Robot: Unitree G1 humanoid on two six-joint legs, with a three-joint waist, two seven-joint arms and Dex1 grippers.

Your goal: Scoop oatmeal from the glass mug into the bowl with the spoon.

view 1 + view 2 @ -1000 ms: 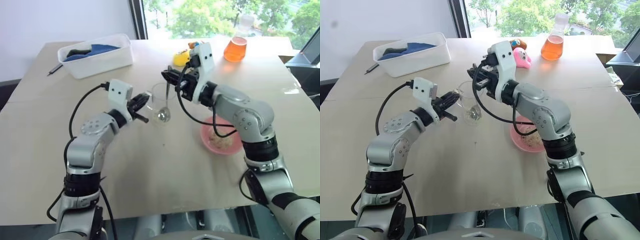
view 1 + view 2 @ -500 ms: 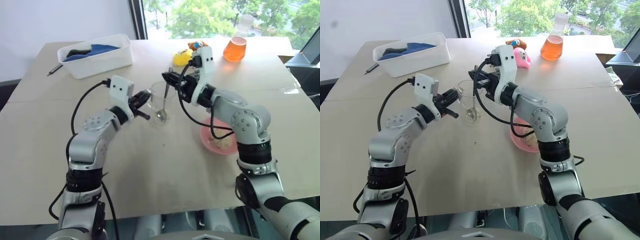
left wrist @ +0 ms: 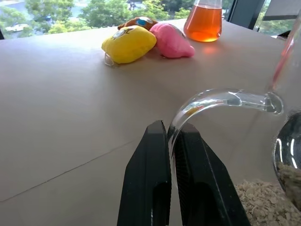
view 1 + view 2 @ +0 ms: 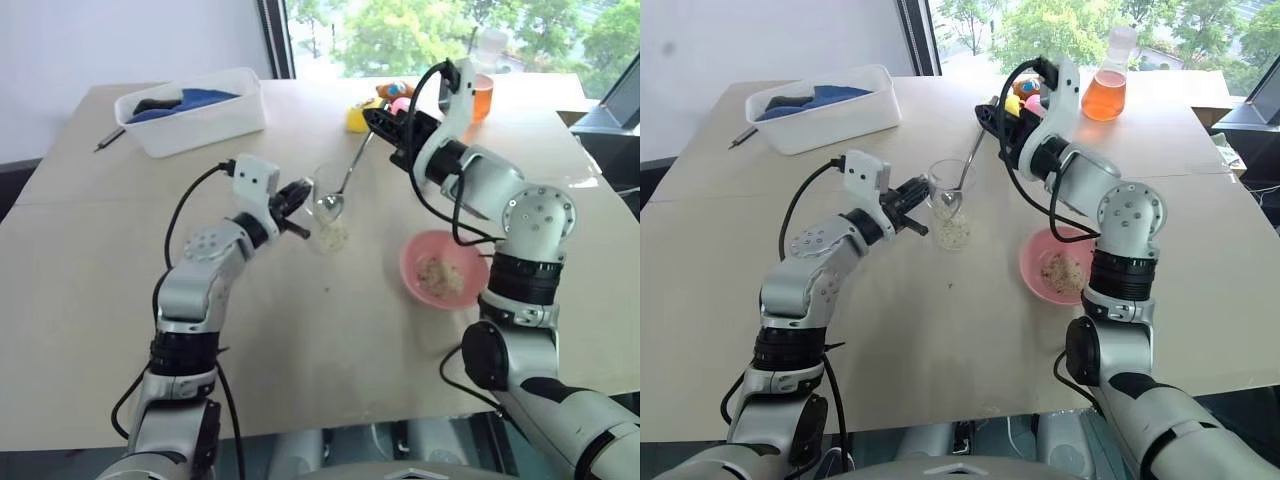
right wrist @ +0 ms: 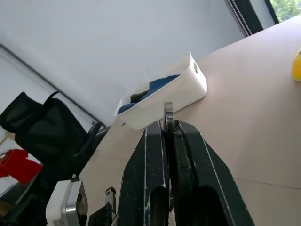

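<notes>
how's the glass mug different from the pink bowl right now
The glass mug is clear, tall and narrow; the bowl is pink, opaque, wide and shallow. The mug's handle is pinched by the left gripper, while the bowl sits untouched. Both stand upright on the table and hold oatmeal.

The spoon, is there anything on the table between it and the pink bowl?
Nothing visible. The spoon is at the glass mug; the stretch of table up to the bowl is bare.
</notes>
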